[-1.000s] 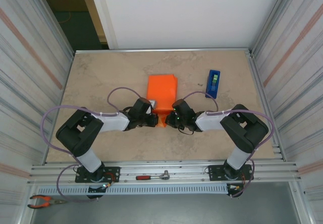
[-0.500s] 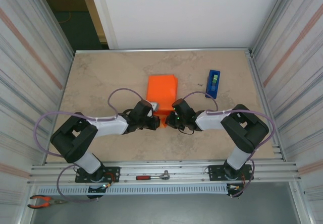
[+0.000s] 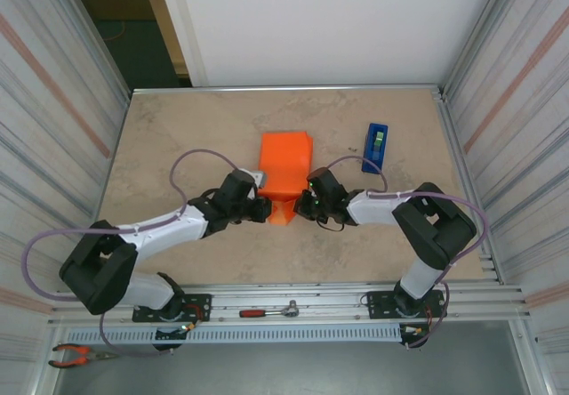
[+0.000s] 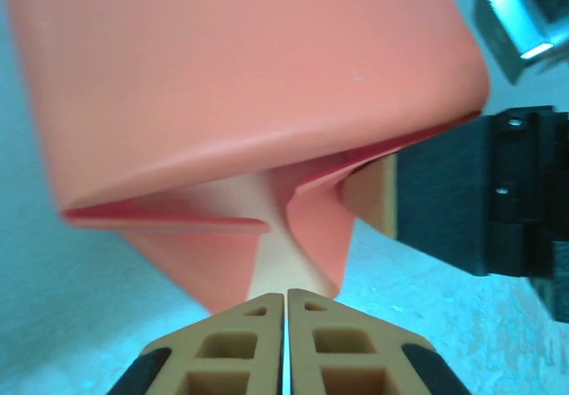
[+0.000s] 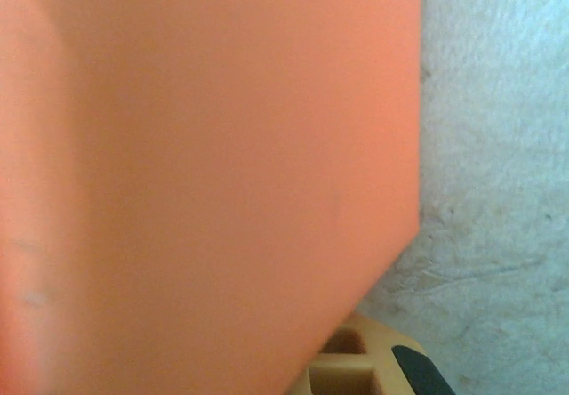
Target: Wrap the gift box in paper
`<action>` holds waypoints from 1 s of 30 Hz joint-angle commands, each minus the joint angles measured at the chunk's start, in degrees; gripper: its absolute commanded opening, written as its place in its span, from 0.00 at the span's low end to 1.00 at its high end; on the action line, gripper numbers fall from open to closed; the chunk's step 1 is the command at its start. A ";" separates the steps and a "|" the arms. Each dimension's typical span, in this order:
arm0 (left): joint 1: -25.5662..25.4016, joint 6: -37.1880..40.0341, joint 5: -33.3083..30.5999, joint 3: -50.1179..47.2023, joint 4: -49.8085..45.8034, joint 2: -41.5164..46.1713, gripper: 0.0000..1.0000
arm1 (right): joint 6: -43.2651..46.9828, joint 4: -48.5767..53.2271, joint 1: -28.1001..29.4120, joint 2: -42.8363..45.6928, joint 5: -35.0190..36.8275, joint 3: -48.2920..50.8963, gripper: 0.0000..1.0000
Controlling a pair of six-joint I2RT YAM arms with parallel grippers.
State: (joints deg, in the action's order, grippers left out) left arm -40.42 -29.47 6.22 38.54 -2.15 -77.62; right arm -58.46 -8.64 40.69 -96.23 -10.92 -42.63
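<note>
The small flat gift box point(image 3: 286, 157), skinned in orange, sits mid table point(image 3: 178, 137), near end not closed yet. In the left wrist cam the thin bright orange paper point(image 4: 267, 75) folds in at that end & a bit of pale pink side peeks out. Left pincer point(image 4: 285, 295) is squeezed narrow, tips right at the bottom flap's point; can't tell if it nips paper. Right pincer point(image 3: 305, 205) is squeezed tight too, pressed on the side fold. To do it well, I think: pin that side fold flat, lift the bottom flap slow & straight up vs. the end, no tearing. The blue tape holder point(image 3: 376, 146) is close by for after.
</note>
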 commanded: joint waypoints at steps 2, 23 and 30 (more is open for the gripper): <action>2.54 -1.37 -1.43 0.61 -4.82 2.33 0.15 | 2.03 0.74 -1.55 0.15 -1.26 -1.83 0.00; 5.19 2.49 4.74 -0.09 -0.49 -2.58 0.06 | -0.17 7.88 2.91 0.88 5.43 -3.18 0.00; 5.08 1.93 4.51 1.12 5.13 -8.53 0.05 | 1.09 11.59 2.98 0.01 5.25 -6.68 0.00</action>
State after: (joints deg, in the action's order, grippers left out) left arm -35.57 -28.25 10.09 38.57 -0.51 -84.18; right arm -57.98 -0.03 43.53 -96.55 -6.90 -46.85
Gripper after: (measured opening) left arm 0.056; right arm 0.042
